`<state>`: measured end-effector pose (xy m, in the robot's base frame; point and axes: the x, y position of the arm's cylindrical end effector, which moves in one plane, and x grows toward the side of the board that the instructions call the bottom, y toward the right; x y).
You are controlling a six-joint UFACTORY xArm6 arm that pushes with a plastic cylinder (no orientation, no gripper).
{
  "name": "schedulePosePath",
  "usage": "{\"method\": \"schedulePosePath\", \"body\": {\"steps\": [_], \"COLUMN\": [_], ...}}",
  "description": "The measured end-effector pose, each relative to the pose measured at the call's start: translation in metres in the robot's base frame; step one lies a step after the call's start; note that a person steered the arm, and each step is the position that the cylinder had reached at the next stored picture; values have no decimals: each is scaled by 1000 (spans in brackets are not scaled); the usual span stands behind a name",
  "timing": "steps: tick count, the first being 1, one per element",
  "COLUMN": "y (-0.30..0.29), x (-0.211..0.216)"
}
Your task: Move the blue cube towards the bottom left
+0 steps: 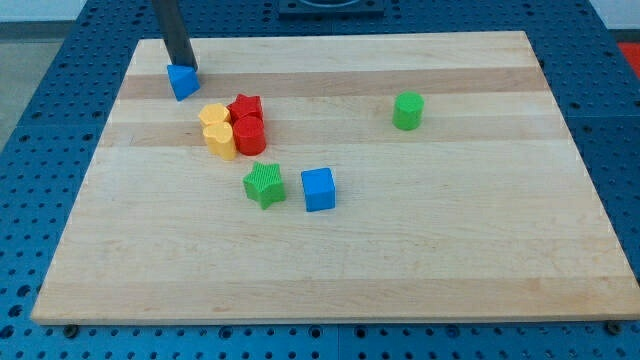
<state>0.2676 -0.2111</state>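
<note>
The blue cube (319, 189) sits near the board's middle, just right of a green star block (264, 185). My tip (182, 66) is at the view's upper left, touching the top of a blue triangular block (182, 82), far up and left of the blue cube. The dark rod rises from there out of the view's top.
A cluster sits between my tip and the cube: two yellow blocks (217, 131), a red star block (246, 106) and a red cylinder (249, 134). A green cylinder (407, 110) stands at the right. The wooden board (330, 270) lies on a blue perforated table.
</note>
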Motion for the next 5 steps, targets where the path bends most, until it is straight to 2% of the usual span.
{"method": "schedulePosePath", "body": {"steps": [3, 5], "y": [-2, -7], "x": [60, 115]}}
